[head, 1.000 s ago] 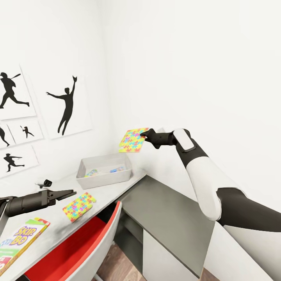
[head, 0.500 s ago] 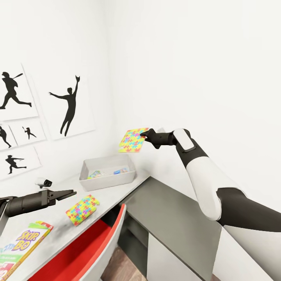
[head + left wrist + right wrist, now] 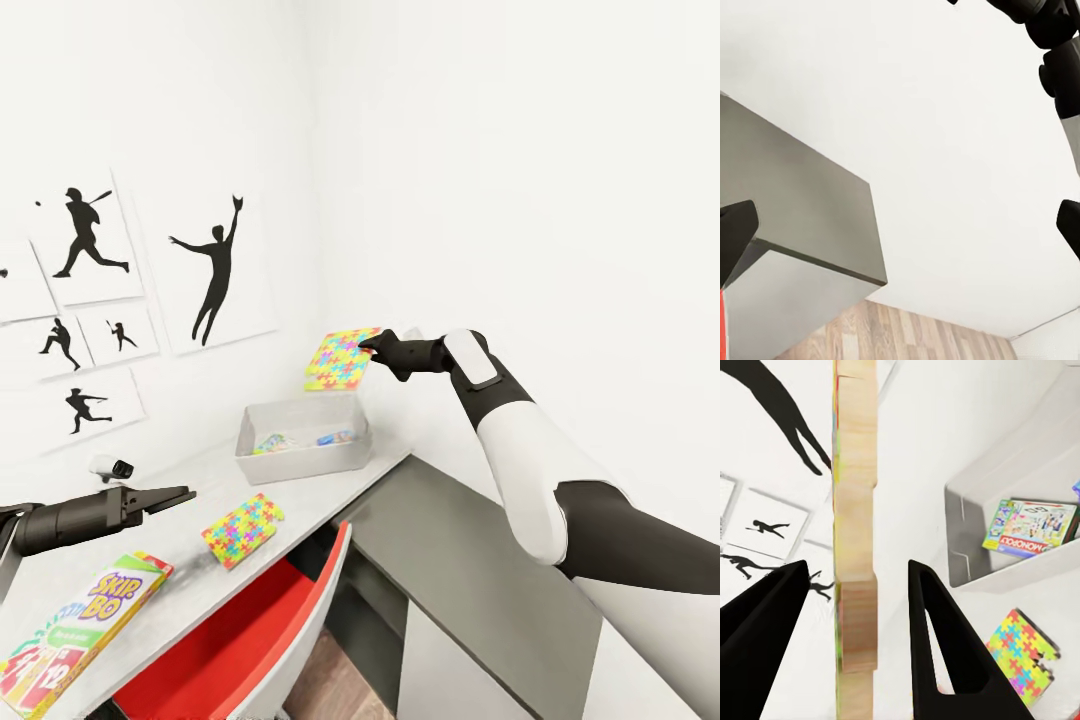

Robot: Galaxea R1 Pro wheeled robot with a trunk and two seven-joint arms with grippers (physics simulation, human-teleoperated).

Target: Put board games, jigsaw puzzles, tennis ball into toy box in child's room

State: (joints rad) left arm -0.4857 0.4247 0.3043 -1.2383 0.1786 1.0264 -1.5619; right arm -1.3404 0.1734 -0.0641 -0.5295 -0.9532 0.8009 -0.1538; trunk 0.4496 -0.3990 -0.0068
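Observation:
My right gripper (image 3: pixel 368 348) is shut on a jigsaw puzzle (image 3: pixel 340 360) and holds it in the air, tilted, just above the far right corner of the toy box (image 3: pixel 300 462). In the right wrist view that puzzle (image 3: pixel 855 547) stands edge-on between the fingers (image 3: pixel 945 652). The toy box (image 3: pixel 967 510) holds a Monopoly board game (image 3: pixel 1031 529) and another blue one (image 3: pixel 335 438). A second puzzle (image 3: pixel 243 530) lies on the table (image 3: pixel 300 495). The Skip-Bo board game (image 3: pixel 85 625) lies near the table's front left. My left gripper (image 3: pixel 175 495) hovers open and empty above the table. The tennis ball and the bed are out of view.
A red chair (image 3: pixel 230 640) is tucked under the table, below the second puzzle. The lower dark grey cabinet (image 3: pixel 480 560) joins the table at the corner, under my right arm. A small white part of me shows by my left gripper. Black silhouette pictures (image 3: pixel 215 265) hang on the wall.
The head view has swung left, so table, toy box and pictures slid right in the picture. The held puzzle now hangs over the toy box's far corner. Both arms keep their pose.

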